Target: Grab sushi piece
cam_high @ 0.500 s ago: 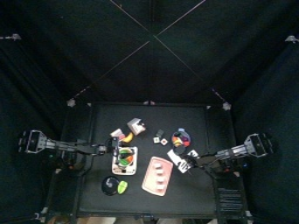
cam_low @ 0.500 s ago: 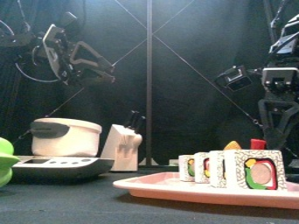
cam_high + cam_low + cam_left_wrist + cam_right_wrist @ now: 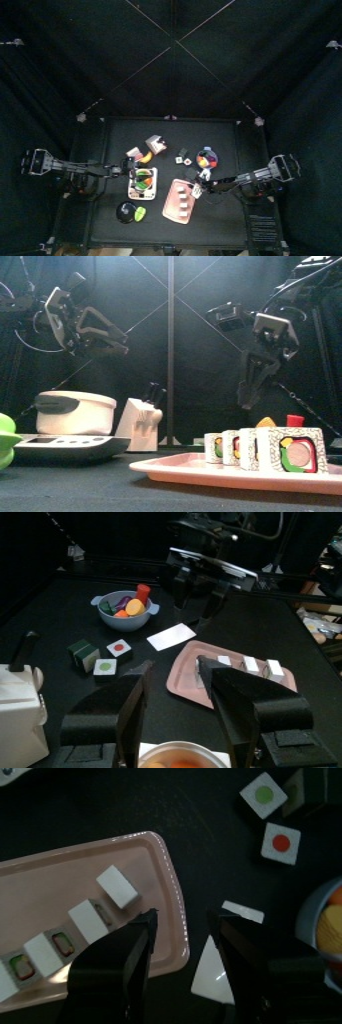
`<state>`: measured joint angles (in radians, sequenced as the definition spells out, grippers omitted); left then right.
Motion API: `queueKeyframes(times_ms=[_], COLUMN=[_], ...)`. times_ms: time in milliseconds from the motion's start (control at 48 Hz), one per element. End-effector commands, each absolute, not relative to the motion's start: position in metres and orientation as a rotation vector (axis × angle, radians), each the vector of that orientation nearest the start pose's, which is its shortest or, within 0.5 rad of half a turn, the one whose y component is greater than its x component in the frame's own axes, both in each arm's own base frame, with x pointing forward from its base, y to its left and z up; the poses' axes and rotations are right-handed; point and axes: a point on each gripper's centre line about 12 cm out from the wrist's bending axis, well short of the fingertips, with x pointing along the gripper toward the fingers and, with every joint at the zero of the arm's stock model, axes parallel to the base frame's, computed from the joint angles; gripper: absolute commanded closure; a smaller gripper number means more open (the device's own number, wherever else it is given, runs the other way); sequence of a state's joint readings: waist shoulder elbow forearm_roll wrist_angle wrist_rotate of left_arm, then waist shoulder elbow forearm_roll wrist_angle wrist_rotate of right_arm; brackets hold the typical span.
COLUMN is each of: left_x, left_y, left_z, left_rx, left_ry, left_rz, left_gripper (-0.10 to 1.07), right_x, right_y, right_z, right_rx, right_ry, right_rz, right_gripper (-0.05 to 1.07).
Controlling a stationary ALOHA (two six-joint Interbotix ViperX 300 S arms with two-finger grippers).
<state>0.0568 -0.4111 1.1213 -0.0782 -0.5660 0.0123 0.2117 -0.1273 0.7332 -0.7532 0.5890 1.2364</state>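
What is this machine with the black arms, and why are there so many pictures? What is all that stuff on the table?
It is a robot with two black arms at a small black table. Each arm ends in a gripper, two fingers that pinch like tongs.

The four pictures show one moment. One camera looks straight down from high above. One sits at the table's front edge. One rides on each wrist, so you see that gripper's own fingers at the bottom.

On the table lies a pink tray with sushi pieces in a row. There is also a bowl of colourful toy food, a white card, two small blocks with red and green dots, and a white cooker.

The right gripper is open above the tray's edge, holding nothing. The left gripper is open and empty too.
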Motion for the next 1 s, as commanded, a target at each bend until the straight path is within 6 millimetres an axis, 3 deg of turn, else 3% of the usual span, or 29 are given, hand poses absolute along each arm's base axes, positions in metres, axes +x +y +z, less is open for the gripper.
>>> queueKeyframes(times_ms=[0, 375, 979], left_x=[0.277, 0.263, 0.262], left_y=[0.022, 0.023, 0.024], left_z=[0.221, 0.223, 0.223], left_rx=[-0.057, -0.078, -0.082], left_ry=[0.109, 0.088, 0.088], left_rz=[0.109, 0.122, 0.127], left_gripper=[0.17, 0.17, 0.17], right_x=[0.340, 0.371, 0.379], right_y=[0.031, 0.049, 0.036], right_z=[0.171, 0.151, 0.131], right_rx=[0.167, 0.086, 0.079], right_ry=[0.895, 0.949, 0.985], right_rz=[-0.409, -0.355, -0.350], right_gripper=[0.22, 0.22, 0.25])
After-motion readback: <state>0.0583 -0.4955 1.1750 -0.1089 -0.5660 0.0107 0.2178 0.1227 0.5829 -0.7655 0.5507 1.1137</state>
